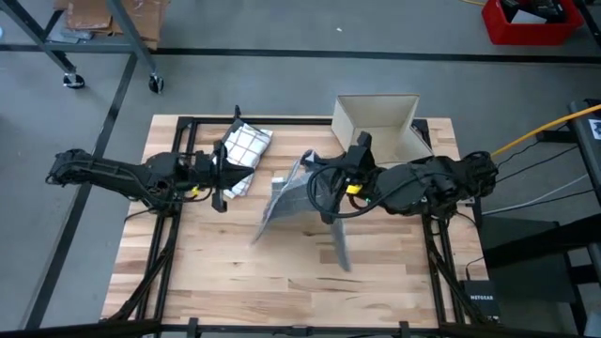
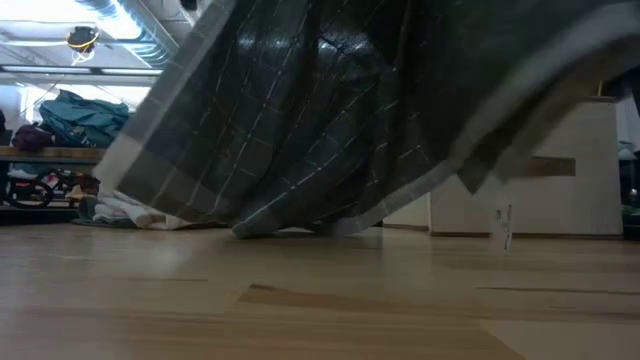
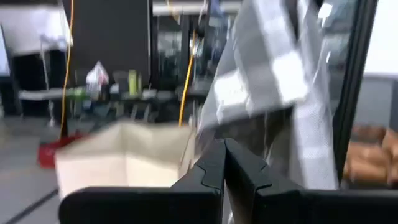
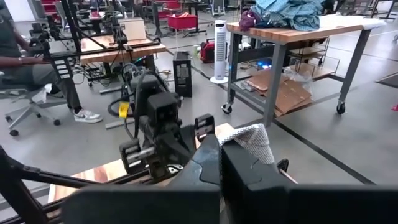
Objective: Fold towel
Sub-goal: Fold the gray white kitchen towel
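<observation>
1. The grey plaid towel [image 1: 286, 197] hangs lifted above the wooden table [image 1: 225, 268], at the centre of the high view, between the two arms.
2. One end of the towel rises to the right gripper in the high view; the other end trails down toward the lower centre of the frame.
3. The left gripper's fingers [image 3: 214, 165] are pressed together, with the towel's checked cloth draped just beyond them in the left wrist view; they hold nothing.
4. The right gripper [image 1: 331, 180] sits right of centre in the high view, fingers closed on a corner of the towel, which peeks out beside them in the right wrist view.
5. In the low view the towel fills the upper frame as a dark curtain, its lowest edge near or on the tabletop at centre.
6. An open cardboard box [image 1: 377, 127] stands at the table's far edge, upper right of centre in the high view.
7. A seated person [image 4: 18, 59] shows at the upper left of the right wrist view, beyond the table.
</observation>
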